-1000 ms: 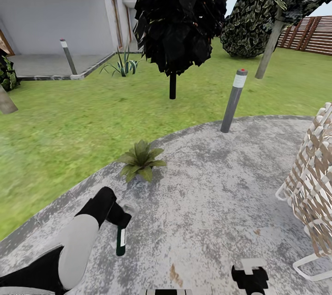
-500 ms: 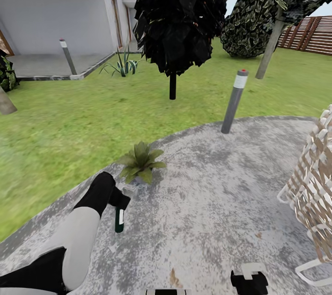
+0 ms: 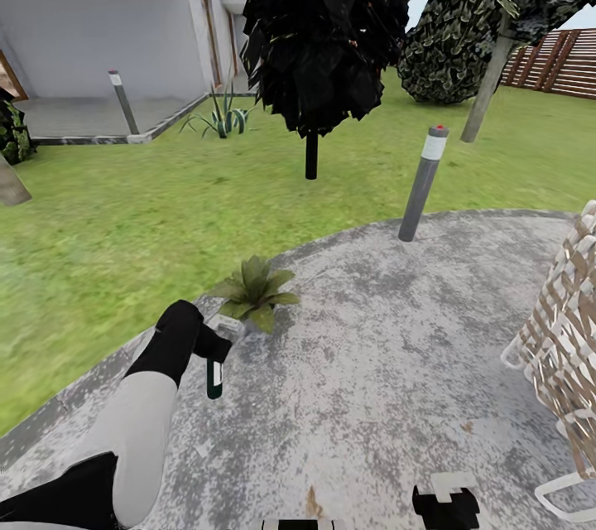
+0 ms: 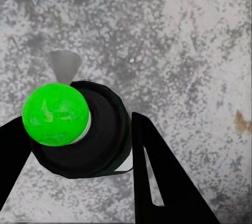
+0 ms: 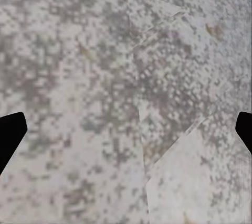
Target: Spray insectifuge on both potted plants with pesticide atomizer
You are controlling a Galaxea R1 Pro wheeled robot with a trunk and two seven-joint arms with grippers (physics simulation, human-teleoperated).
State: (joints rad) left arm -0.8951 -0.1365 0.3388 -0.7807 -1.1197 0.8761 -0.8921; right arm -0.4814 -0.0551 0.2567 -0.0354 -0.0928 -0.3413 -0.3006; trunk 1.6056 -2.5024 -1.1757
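One potted plant [image 3: 253, 290], one pesticide atomizer [image 3: 215, 378], two bollard lamps [image 3: 421, 183], one chair [image 3: 563, 348]

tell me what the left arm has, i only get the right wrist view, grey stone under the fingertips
Observer: The left gripper is shut on the atomizer, which hangs down from it over the patio.
Operator: any plant near it
Observer: One potted plant sits at the patio's edge by the lawn, just ahead of the atomizer in the head view.
Operator: what's off to my right
Observer: A woven chair stands on the patio at the right of the head view.
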